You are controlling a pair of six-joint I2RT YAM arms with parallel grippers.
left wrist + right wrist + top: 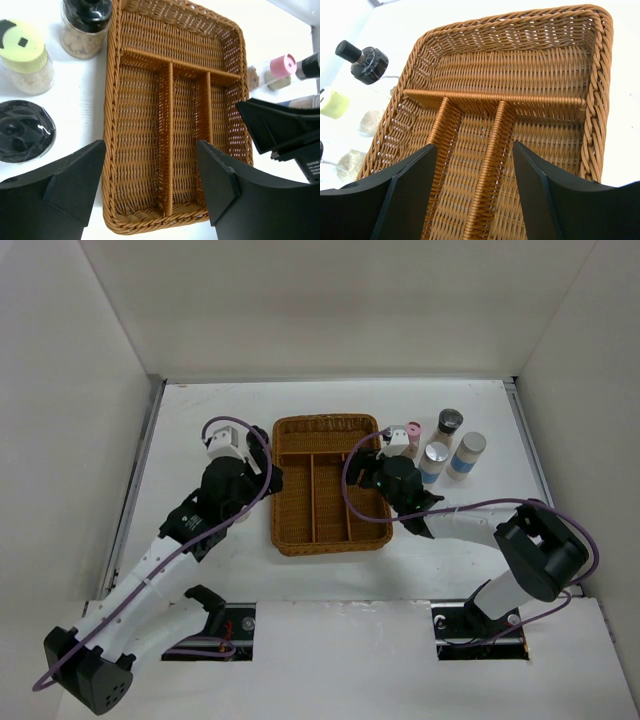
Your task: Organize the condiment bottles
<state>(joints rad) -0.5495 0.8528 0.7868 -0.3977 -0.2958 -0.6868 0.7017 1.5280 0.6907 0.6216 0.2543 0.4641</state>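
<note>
The left arm's fingers (75, 190) stand apart with nothing between them, hovering at the left side of the wicker tray (112, 100). The right arm's fingers (410, 190) are likewise spread and empty, over the tray's right side. No compartment holds a bottle, so by my reading the sorting has not begun.

Three bottles stand on the desk (190, 410) just beside the tray's left rim, to the left of the left arm's fingers. These are the yellow-capped bottle (22, 55), a dark-capped bottle (85, 22) beyond it, and a black-lidded bottle (22, 131) nearest. The other four cluster off the tray's far right corner. The pink-capped bottle (412, 433) is closest to the rim, with a grey-capped bottle (449, 423) and two silver-capped bottles (435, 458) further right.

All appear upright, long axis vertical, so a sideways approach seems called for. The left arm is nearer the left trio, the right arm nearer the right group, and the pink-capped bottle lies just beyond the right arm's fingers
</note>
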